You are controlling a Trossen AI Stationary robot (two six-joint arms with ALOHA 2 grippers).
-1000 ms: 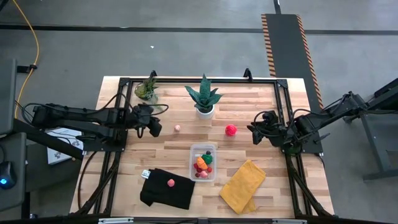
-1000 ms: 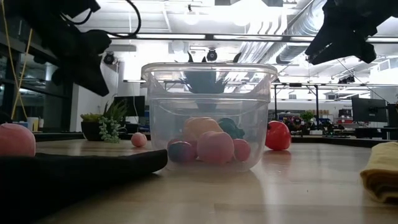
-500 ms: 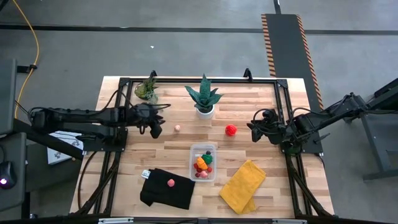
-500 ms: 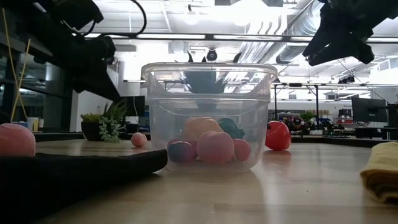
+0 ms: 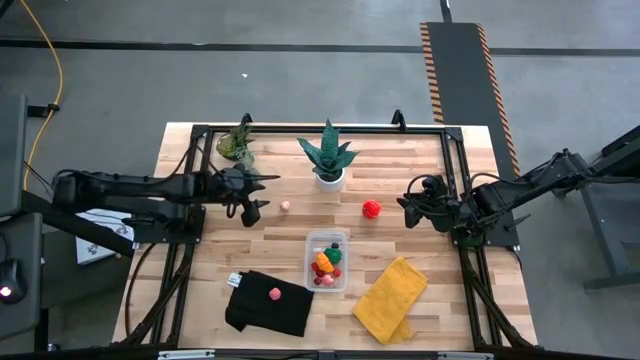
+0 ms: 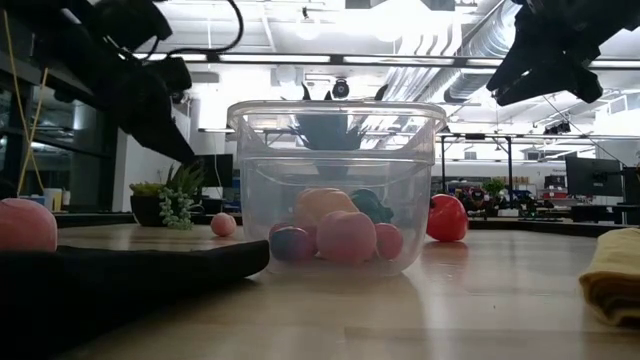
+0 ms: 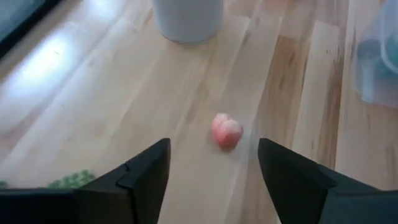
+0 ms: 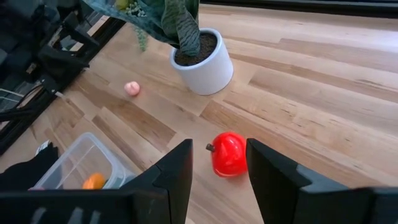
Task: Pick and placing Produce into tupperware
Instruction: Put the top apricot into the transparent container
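From above I have the left gripper (image 5: 253, 208) just at 9 o'clock of a small pink fruit (image 5: 285, 206) lying on the bare wood, close but not touching. In the left wrist view its two dark fingers (image 7: 140, 180) stand wide apart with that pink piece (image 7: 227, 130) in the gap ahead of them, nothing held.

The right gripper (image 5: 408, 214) hangs at 3 o'clock of a red fruit (image 5: 371, 208), apart from it. Its fingers (image 8: 168, 177) show a moderate gap and are empty, with the red piece (image 8: 228, 154) on the wood beyond them.

The clear tub (image 5: 326, 261) sits at 6 o'clock of the white-potted plant (image 5: 328, 160), between the black cloth (image 5: 267, 303) at its 8 o'clock and the yellow cloth (image 5: 391, 299) at its 4 o'clock. Inside I can see orange, green and red pieces; at table level there looks to be a pink one (image 6: 346, 236) and a darker one too, though the wall blurs them.

One more pink piece (image 5: 274, 293) rests on the black cloth. A second, bushier plant (image 5: 237, 142) stands at 11 o'clock of the left gripper
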